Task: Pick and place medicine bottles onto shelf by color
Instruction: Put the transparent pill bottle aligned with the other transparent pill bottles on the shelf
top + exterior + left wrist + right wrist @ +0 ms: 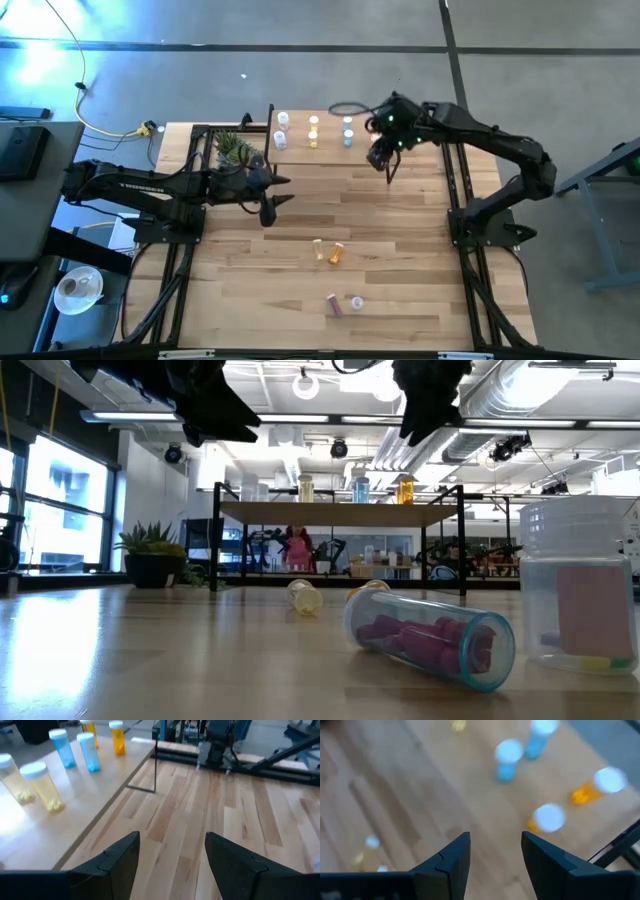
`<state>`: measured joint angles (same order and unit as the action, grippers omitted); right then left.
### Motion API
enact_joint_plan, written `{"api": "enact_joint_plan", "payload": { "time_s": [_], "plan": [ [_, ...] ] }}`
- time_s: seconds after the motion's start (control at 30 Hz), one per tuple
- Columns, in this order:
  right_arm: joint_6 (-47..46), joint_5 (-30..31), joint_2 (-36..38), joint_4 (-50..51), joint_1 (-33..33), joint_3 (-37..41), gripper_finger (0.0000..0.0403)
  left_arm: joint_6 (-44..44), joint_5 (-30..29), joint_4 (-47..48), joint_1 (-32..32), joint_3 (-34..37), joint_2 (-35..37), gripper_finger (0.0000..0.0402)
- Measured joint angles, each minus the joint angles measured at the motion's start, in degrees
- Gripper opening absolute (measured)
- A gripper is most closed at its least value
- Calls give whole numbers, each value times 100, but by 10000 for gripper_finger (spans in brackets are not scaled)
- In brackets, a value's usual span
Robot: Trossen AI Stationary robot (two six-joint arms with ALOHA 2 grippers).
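Note:
The shelf (330,150) stands at the table's far edge. On its wood top are several medicine bottles in pairs: clear/white (282,130), yellow (314,131) and blue (348,130); the left wrist view also shows orange ones (117,737). On the table lie a yellow bottle (319,248), an orange one (336,253) and a purple one (430,640). A clear one (580,590) stands upright beside the purple one. My right gripper (388,172) hangs open and empty above the shelf's right part. My left gripper (282,193) hovers open and empty near the shelf's left front.
A small green potted plant (232,148) stands at the shelf's left end, close to my left arm. A black cable loop (345,106) hangs from my right gripper. Bare tabletop (400,240) stretches between the shelf and the loose bottles.

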<state>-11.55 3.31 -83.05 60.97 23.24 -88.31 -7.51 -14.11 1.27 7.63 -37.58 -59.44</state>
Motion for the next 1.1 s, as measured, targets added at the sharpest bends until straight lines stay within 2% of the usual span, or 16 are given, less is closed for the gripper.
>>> {"api": "enact_joint_plan", "payload": {
  "time_s": [0.27,0.5,0.77,1.1],
  "plan": [
    [-610,663,0,610,-1126,0,168,-401,2,283,-177,0,0,216],
    [-793,1114,-9,556,-2194,103,168,-452,2,379,-389,0,0,216],
    [-997,1044,-24,-107,-2932,1099,168,-555,7,588,-790,0,-1,216],
    [-694,515,-22,-1931,-3284,2096,168,-1384,0,1054,-1236,123,0,216]
  ]
}}
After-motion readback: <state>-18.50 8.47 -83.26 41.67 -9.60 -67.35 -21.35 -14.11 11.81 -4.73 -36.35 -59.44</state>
